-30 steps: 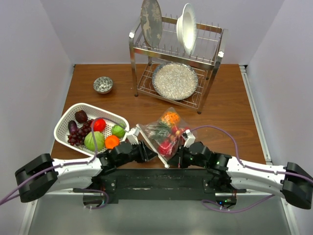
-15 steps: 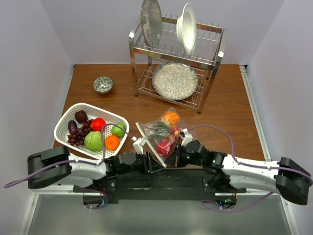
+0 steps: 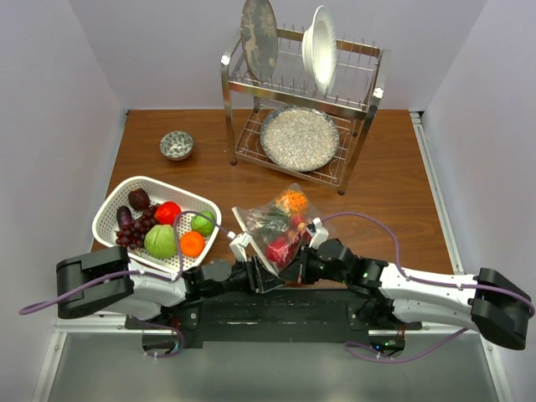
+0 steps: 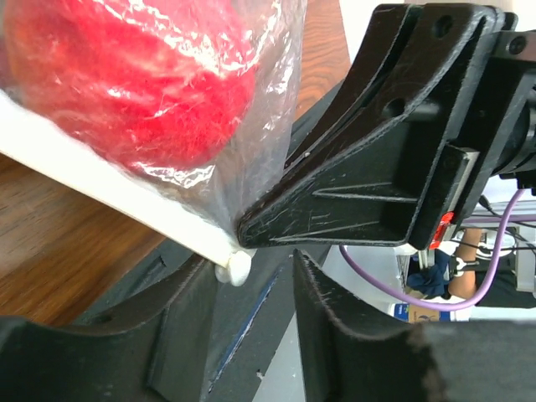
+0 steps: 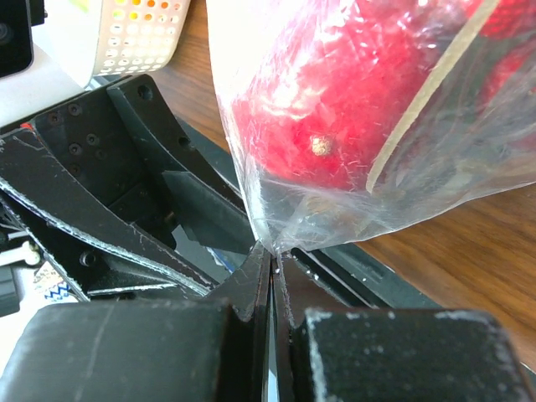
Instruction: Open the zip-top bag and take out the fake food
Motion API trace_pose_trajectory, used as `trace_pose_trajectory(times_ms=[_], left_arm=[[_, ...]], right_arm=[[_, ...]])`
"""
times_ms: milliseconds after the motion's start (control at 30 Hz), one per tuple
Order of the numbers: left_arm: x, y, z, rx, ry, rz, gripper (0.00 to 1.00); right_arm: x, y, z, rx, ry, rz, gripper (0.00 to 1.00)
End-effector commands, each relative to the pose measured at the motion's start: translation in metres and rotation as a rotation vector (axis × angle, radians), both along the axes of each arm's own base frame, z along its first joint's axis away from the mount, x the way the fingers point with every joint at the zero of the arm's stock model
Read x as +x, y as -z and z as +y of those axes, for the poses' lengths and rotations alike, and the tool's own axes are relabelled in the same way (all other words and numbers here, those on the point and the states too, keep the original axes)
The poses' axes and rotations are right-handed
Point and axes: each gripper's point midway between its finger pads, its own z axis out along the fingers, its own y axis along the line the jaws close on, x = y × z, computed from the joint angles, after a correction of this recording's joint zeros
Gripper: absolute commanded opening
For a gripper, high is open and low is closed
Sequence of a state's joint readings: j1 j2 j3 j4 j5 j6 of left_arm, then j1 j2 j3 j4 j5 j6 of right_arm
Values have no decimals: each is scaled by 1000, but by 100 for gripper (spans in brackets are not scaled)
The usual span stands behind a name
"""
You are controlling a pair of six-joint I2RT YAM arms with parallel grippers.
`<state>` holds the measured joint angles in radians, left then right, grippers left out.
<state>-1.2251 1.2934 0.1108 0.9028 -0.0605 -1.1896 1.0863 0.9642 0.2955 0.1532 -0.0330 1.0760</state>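
Clear plastic zip-top bag (image 3: pixel 283 222) sits just ahead of both grippers, between them. Its long axis runs from the fingertips away to the far right, with the white zip strip (image 4: pixel 109 205) along its left edge. Fake food (image 3: pixel 291 202) inside: orange piece at the far end, red piece nearest, blurred by film. Right gripper (image 5: pixel 272 272) is pinched fully closed on the bag's near corner. Left gripper (image 4: pixel 254 276) has its jaws parted, the strip's end nub at their mouth, unclamped. Top view: fingertips visible at the bag's near corner.

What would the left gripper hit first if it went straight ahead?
Probably the white zip strip of the zip-top bag, just ahead of the left gripper; depth is unclear.
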Motion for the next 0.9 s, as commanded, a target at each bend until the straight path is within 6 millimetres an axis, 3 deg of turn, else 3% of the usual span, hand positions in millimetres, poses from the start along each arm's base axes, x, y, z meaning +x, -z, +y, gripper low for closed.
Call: trace_pose_trajectory(times_ms=[0, 300, 600, 867], left_arm=[[4, -15, -2, -67, -21, -30, 43], [3, -16, 1, -67, -25, -29, 30], [11, -1, 7, -9, -82, 22, 17], [25, -2, 14, 5, -139, 30, 16]], right_arm=[[2, -30, 17, 99, -13, -14, 0], [3, -27, 15, 94, 1, -10, 0], [-2, -22, 14, 60, -45, -23, 0], [-10, -14, 9, 22, -99, -34, 0]])
